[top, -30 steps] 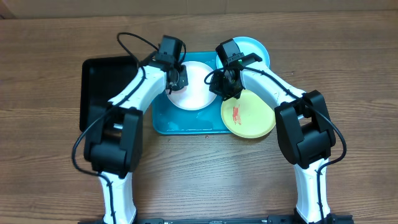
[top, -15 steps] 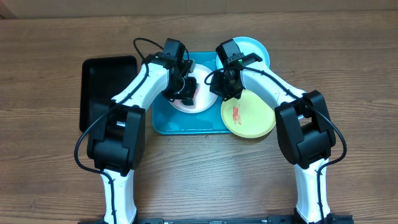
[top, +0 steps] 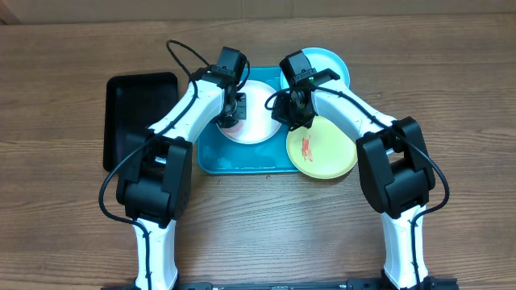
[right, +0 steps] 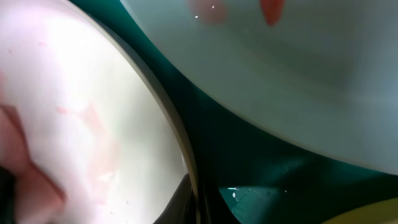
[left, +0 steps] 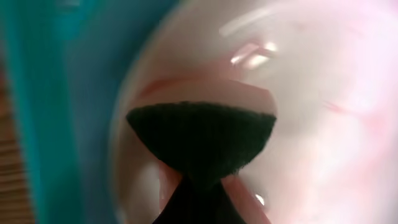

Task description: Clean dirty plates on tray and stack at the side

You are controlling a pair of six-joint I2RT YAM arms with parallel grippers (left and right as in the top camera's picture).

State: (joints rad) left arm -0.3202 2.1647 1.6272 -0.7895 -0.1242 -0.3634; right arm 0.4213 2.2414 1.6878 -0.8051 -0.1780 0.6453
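Note:
The white plate (top: 260, 113) lies in the turquoise tray (top: 242, 161). My left gripper (top: 232, 114) is over the plate's left part, shut on a black wiping pad (left: 202, 134) that presses on the pink-smeared white plate (left: 323, 93). My right gripper (top: 292, 114) is shut on the white plate's right rim (right: 81, 112); two dark fingers show at the rim. The pale blue plate (top: 332, 63) sits at the tray's far right corner, with a red spot in the right wrist view (right: 298, 74). The yellow-green plate (top: 326, 151) carries a red smear and overhangs the tray's right edge.
A black rectangular tray (top: 133, 113) lies left of the turquoise tray. Both arms reach in from the near edge and meet over the tray. Brown wooden table (top: 451, 97) runs all around.
My left gripper swept with the pad toward the plate's middle, then back to its left part. The right arm and the plates have not moved.

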